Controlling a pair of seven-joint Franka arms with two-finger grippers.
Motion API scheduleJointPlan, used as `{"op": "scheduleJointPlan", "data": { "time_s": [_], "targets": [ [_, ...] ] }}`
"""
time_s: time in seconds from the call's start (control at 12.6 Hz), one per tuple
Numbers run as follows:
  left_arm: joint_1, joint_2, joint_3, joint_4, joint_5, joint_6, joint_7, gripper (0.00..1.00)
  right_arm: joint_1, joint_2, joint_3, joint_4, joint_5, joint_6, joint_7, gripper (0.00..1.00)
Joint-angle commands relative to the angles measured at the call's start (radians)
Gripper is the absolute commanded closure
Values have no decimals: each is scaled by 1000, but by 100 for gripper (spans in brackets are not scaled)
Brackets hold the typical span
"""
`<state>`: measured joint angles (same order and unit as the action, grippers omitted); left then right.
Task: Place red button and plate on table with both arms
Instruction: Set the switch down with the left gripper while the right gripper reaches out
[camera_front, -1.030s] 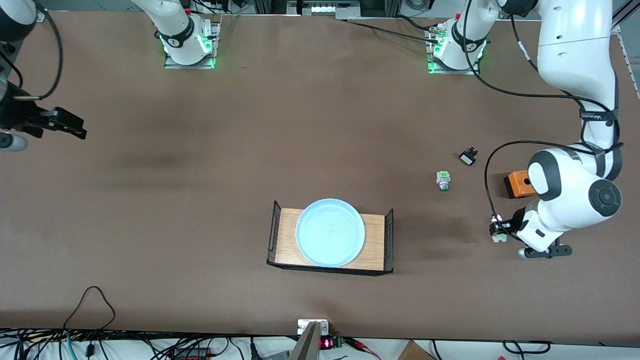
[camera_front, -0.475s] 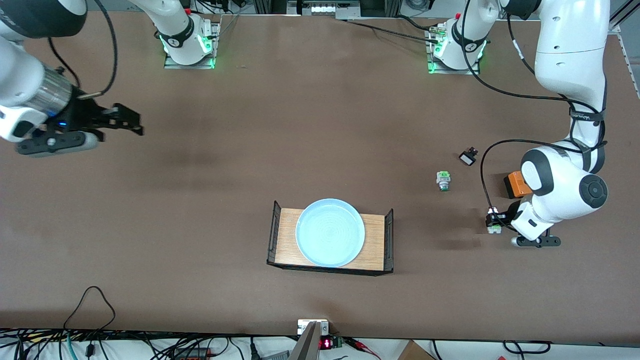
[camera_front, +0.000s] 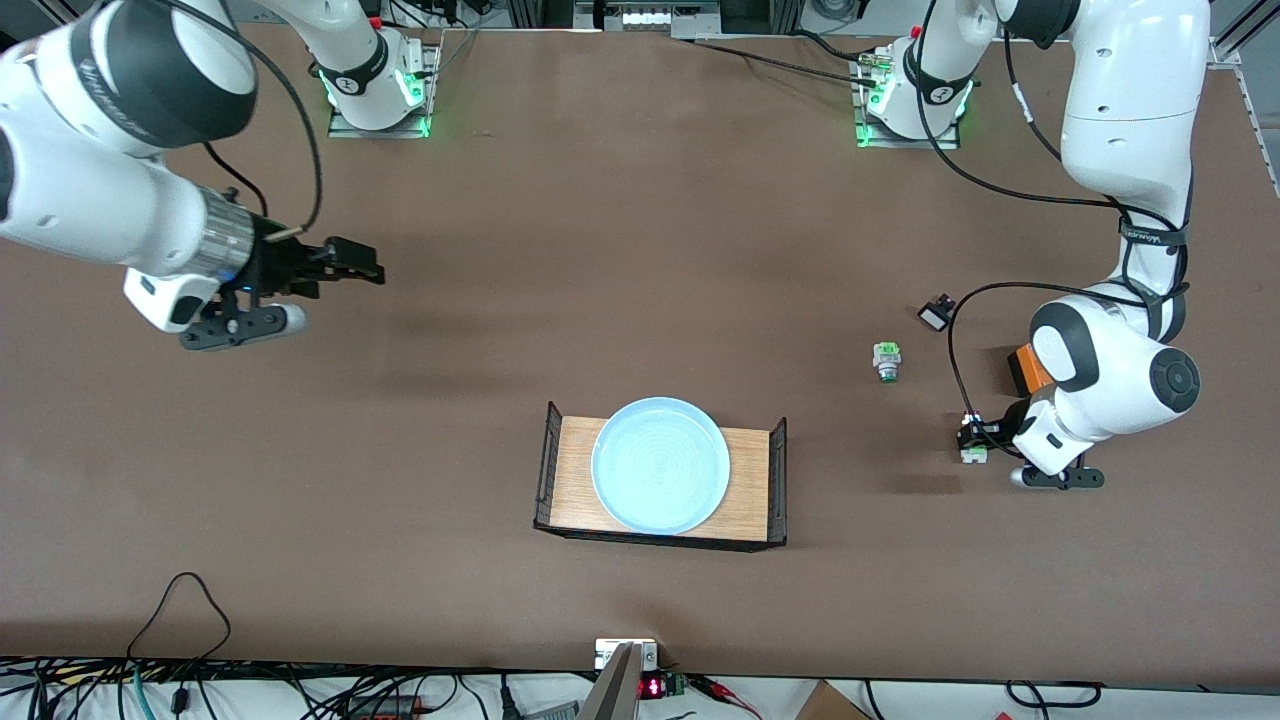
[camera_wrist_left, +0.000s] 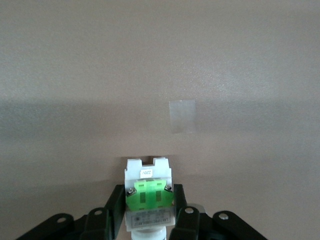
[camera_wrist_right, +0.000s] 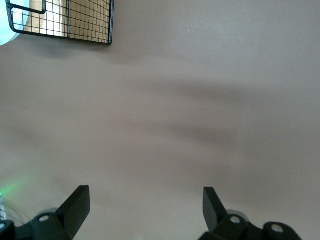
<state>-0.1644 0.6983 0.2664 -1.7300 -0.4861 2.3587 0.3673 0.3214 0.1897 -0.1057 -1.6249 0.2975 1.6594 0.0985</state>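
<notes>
The pale blue plate (camera_front: 660, 478) lies on a light-wood tray (camera_front: 755, 482) near the middle of the brown table (camera_front: 620, 250). My left gripper (camera_front: 970, 446) (camera_wrist_left: 148, 196) hangs low over bare table between the tray and an orange box. It is shut on the red button (camera_wrist_left: 149, 175). The button's white body and green block show; its cap sticks out past the fingers. My right gripper (camera_front: 366, 268) (camera_wrist_right: 145, 207) is open and empty over bare table toward the right arm's end. The tray's wire end (camera_wrist_right: 75, 22) shows in the right wrist view.
A green-and-white switch (camera_front: 886, 360) and a small black-and-white button (camera_front: 937, 314) lie near the left arm. An orange box (camera_front: 1024, 369) sits partly under that arm. A pale square patch (camera_wrist_left: 182, 116) marks the table. Cables (camera_front: 180, 600) run along the front edge.
My right arm has swung in from the table's end toward the middle. My left gripper has lowered the button a little toward the table.
</notes>
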Motion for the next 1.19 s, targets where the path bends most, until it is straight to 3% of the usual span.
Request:
{"op": "scheduleJointPlan", "data": {
  "time_s": [0.0,0.16,0.4,0.71,1.11],
  "targets": [
    [3,-5,-6,-5,-28,13,39,69,79,1,-8,16,11,23,215,0],
    [2,-5,-4,-3,-26,8,39,45,132,1,-8,16,8,74,405,0],
    [-9,-17,2,9,-9,4,35,0,198,11,-8,16,6,169,682,0],
    [-9,-101,8,7,115,-68,19,0,257,74,-8,103,5,184,1013,0],
    [-12,-271,11,10,397,-260,-128,0,327,244,-9,259,0,287,1288,0]
  ]
}}
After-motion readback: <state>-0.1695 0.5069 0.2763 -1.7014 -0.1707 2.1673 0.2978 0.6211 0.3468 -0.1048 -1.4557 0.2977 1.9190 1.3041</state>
